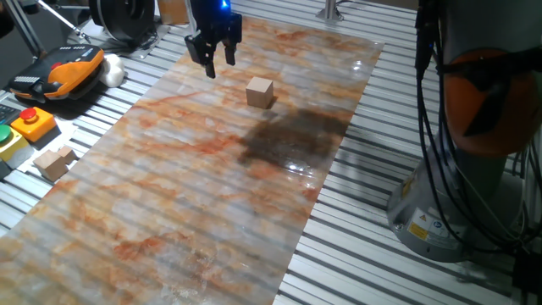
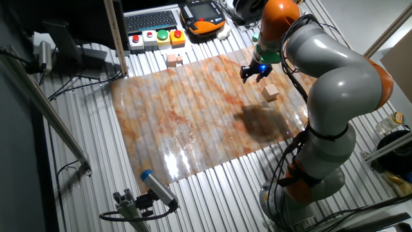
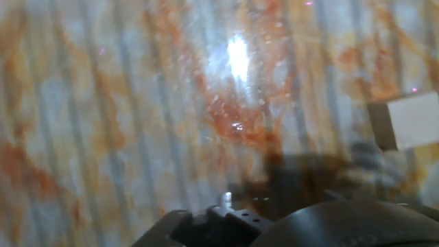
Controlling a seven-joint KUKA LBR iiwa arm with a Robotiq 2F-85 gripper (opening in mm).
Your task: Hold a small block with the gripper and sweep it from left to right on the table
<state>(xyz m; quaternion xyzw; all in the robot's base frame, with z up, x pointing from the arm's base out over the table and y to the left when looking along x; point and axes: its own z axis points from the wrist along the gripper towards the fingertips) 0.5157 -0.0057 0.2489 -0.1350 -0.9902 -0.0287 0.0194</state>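
The tool [image 1: 216, 55] hangs above the far part of the table [image 1: 169, 212], and its two fingers are spread with nothing between them. The small block [image 1: 260, 91] stands on the table just beside the tool, not touching it; in the hand view it shows at the right edge [image 3: 411, 120]. Near the block there is a dark shadow [image 1: 292, 135] on the marbled surface. Beside the table, on the metal slats [image 1: 356, 271], lies a pair of joined wooden blocks [image 1: 54, 161], next to a row of button boxes [image 2: 152, 38] and an orange handheld pendant [image 1: 59, 72]. The robot's grey base [image 1: 457, 186] with black cables stands well apart from the block. Nothing lies between the tool and the block.
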